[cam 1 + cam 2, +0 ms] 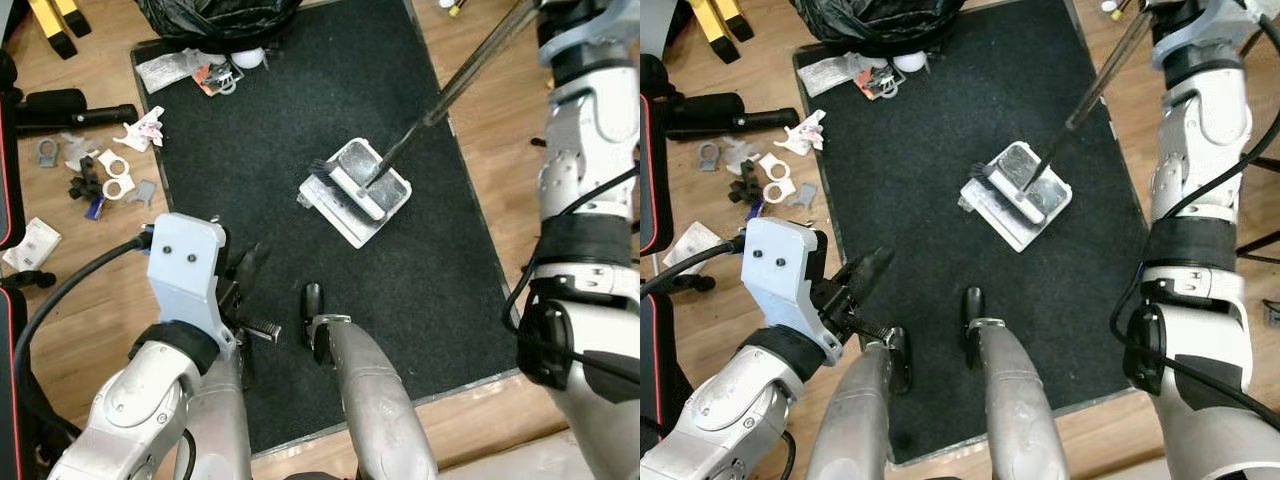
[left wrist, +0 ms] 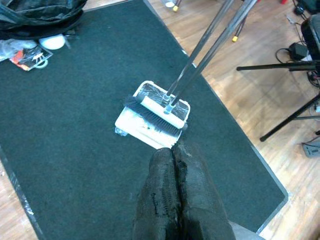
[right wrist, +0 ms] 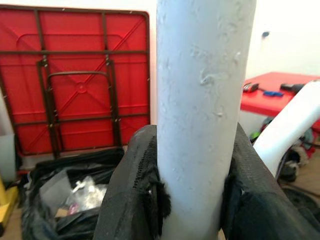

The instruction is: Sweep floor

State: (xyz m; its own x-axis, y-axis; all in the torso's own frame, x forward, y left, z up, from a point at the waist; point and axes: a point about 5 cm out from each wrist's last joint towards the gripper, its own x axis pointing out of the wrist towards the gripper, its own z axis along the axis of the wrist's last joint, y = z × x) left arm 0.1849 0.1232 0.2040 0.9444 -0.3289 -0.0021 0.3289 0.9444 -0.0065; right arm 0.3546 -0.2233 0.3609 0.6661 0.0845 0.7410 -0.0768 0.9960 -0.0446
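We've got a wooden plank floor (image 1: 480,90) here with a big dark mat (image 1: 270,180) laid across the middle of it; off one edge we can see black tripod legs (image 2: 290,117) standing on the wood; over by the white wall (image 3: 290,35) there's a red folding table (image 3: 75,80) tipped up on its side; light's bright and even throughout.

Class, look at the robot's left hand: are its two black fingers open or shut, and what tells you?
Shut. In the left wrist view the left hand has its two black fingers pressed together with nothing between them, above the black mat.
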